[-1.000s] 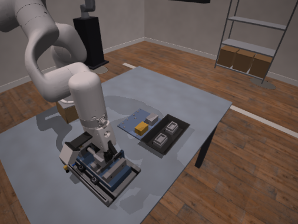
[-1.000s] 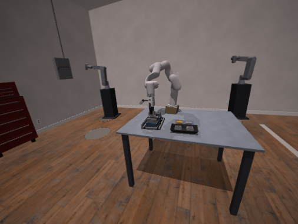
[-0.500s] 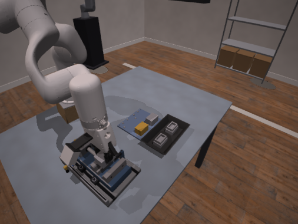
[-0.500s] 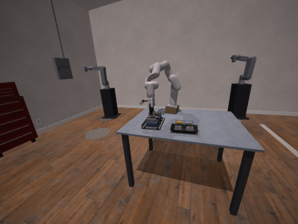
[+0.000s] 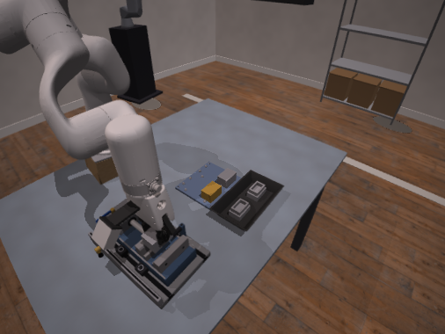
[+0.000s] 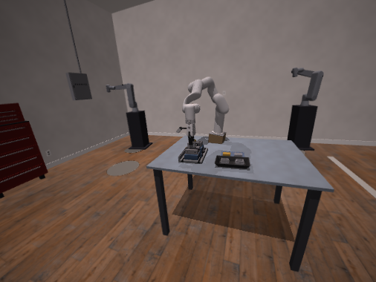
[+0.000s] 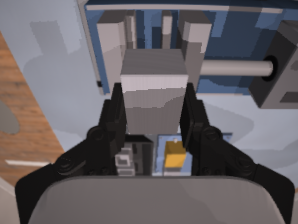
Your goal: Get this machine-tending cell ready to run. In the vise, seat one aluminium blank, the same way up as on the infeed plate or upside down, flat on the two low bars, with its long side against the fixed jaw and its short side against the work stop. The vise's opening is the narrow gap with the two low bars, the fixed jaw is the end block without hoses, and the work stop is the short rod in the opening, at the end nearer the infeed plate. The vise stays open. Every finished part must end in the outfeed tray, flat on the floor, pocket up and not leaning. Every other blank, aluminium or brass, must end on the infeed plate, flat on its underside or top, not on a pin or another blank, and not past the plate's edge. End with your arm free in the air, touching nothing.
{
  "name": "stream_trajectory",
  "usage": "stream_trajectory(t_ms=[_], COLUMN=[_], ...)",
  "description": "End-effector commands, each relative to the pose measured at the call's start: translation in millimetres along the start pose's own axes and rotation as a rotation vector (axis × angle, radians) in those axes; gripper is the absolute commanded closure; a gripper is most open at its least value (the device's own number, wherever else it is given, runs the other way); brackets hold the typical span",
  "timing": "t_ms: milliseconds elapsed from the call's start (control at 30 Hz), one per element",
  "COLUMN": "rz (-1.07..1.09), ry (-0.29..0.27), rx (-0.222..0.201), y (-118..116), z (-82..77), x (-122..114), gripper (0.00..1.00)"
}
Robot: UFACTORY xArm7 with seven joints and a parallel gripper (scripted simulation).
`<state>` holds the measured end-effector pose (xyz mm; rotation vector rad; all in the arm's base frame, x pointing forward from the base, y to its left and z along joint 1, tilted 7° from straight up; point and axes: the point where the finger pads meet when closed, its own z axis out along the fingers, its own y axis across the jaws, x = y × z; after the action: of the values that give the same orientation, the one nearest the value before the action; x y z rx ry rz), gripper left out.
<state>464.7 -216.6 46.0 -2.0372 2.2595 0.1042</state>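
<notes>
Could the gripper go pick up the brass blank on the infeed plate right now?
Probably not yet: the gripper is shut on an aluminium blank over the vise. The brass blank itself lies uncovered on the infeed plate.

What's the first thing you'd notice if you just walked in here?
The big white robot arm bent over the table, its end effector clamped on a grey aluminium blank right above the blue vise. Next, the bright yellow brass blank on the infeed plate, beside the black outfeed tray.
</notes>
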Motion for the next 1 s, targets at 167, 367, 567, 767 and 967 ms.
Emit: stream_trajectory(t_ms=[167, 367, 567, 767, 967], rz=[0.0, 0.0, 0.0, 0.0, 0.0], ry=[0.002, 0.002, 0.002, 0.002, 0.002], rx=[0.004, 0.004, 0.004, 0.004, 0.004], y=[-1.6, -1.6, -1.6, -1.6, -1.6], z=[3.0, 5.4, 6.6, 6.8, 6.8], x=[0.3, 0.2, 0.2, 0.2, 0.2], gripper=[1.0, 1.0, 1.0, 1.0, 1.0])
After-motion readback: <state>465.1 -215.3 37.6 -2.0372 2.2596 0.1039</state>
